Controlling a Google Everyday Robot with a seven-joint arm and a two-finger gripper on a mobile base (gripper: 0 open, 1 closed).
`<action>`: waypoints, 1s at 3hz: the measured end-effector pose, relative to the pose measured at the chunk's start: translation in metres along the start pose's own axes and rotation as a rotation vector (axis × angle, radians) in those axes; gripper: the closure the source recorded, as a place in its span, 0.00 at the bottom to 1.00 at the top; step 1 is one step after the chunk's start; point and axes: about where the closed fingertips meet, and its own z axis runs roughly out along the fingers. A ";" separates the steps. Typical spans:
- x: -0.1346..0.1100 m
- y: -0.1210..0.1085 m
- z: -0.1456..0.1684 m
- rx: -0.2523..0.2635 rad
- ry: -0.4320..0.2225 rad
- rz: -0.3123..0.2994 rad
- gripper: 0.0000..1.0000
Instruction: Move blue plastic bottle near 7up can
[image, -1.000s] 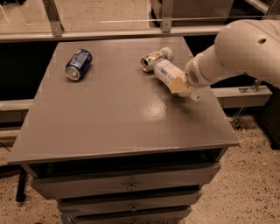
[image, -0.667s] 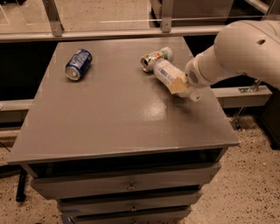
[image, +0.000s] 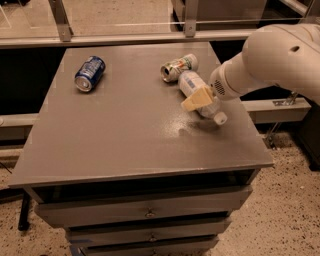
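Observation:
The blue plastic bottle (image: 189, 81) is a clear bottle with a pale label and a white cap (image: 220, 118). It lies on the grey table (image: 125, 130) at the right, cap toward the front. The 7up can (image: 178, 67) lies on its side just behind the bottle, almost touching its base. My gripper (image: 200, 100) comes in from the right on the white arm (image: 280, 55) and sits right at the bottle's middle, covering part of it.
A dark blue can (image: 90, 73) lies on its side at the table's back left. A glass partition with metal posts (image: 60, 20) runs behind the table. Drawers (image: 145, 212) are below the front edge. The table's right edge is close to the bottle.

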 end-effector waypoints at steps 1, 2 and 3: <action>-0.001 0.000 0.000 0.001 -0.001 0.000 0.00; -0.002 0.001 -0.006 0.004 -0.017 -0.003 0.00; 0.001 0.013 -0.026 -0.012 -0.051 -0.019 0.00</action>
